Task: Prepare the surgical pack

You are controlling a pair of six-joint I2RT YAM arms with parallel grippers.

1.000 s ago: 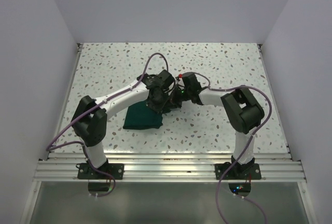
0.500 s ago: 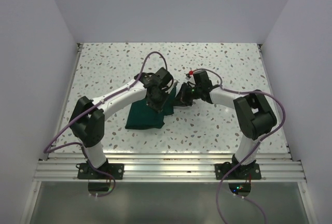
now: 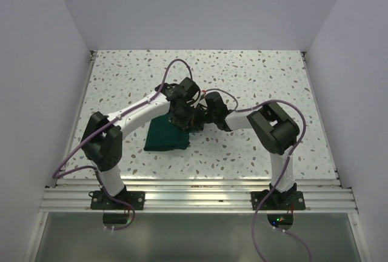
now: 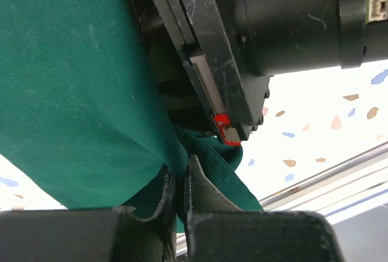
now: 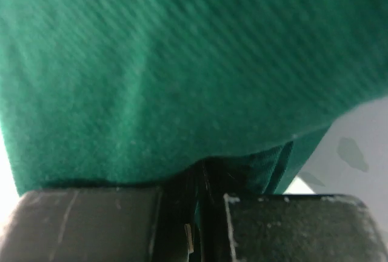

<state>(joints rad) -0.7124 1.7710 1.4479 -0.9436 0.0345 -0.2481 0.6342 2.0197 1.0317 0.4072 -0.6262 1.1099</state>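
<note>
Top external, green drape point(image 3: 165, 139) lying crosswise, left gripper point(image 3: 183, 122) and right gripper point(image 3: 198, 120) clamped on its far-right corner

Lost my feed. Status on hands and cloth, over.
Left hand shut on green cloth. Right hand shut on it too. Cloth bundled, both hands crowded at its far right corner.
</note>
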